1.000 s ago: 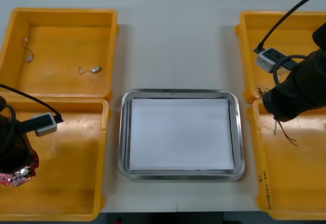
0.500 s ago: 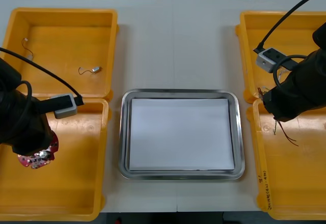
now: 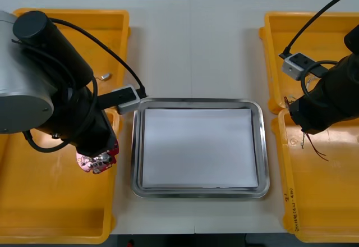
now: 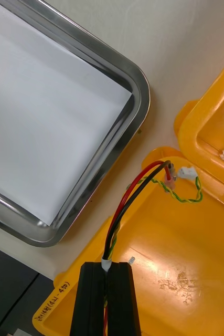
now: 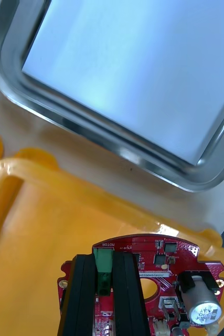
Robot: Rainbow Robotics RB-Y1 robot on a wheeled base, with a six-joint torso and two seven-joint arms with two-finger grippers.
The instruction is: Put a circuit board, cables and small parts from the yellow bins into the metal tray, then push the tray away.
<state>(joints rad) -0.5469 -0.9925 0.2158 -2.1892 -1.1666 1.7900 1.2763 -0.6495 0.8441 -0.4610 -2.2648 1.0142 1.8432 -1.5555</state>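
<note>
Over the table (image 3: 190, 45), the left hand (image 5: 105, 261), clamped on the circuit board (image 5: 161, 253), has swung beside the tray (image 3: 136, 146), nearly ready to place it, while the right hand (image 4: 107, 268) pinches cables (image 4: 128, 203).

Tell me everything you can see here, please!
yellow bins: four, yellow, two at each side of the table
metal tray: one, shiny with white inside, in the middle between the bins
circuit board: one, red, held above the near left bin, close to the tray
cable: one, red and black with a yellow-green twist, held over the near right bin
small metal part: one, silvery, in the far left bin
left fingers: two, black, shut on the circuit board
right fingers: two, black, shut on the cable
</note>
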